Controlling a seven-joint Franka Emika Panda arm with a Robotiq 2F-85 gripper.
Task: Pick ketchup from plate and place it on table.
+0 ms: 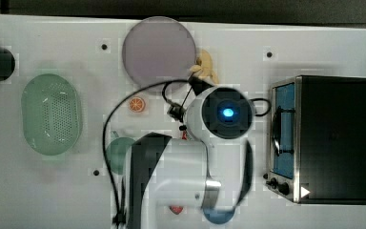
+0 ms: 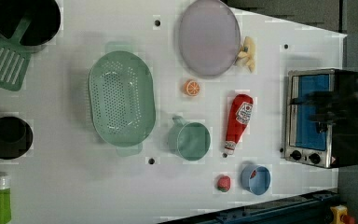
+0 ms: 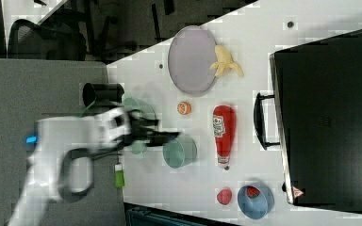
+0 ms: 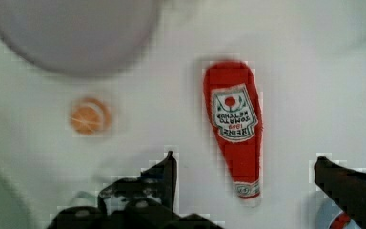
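Two dark fingertips (image 4: 169, 167) of the claw (image 4: 245, 179) sit closest to the wrist camera, spread wide with nothing between them, poised above the small slim red ketchup bottle with a white label (image 4: 233, 129). That bottle lies flat on the broad white tabletop (image 2: 74, 186), clear of the large round pale mauve plate (image 2: 209, 37), so the placing looks done. In the left view it rests between the round green cup (image 2: 191, 140) on the left view's left and the silver toaster oven (image 2: 314, 116) on the left view's right, with the orange slice disc (image 2: 191, 87) just beside its wide end. It is probably light, smooth, slightly squeezable plastic; if regrasped, mid-body across the narrow width would suit best.
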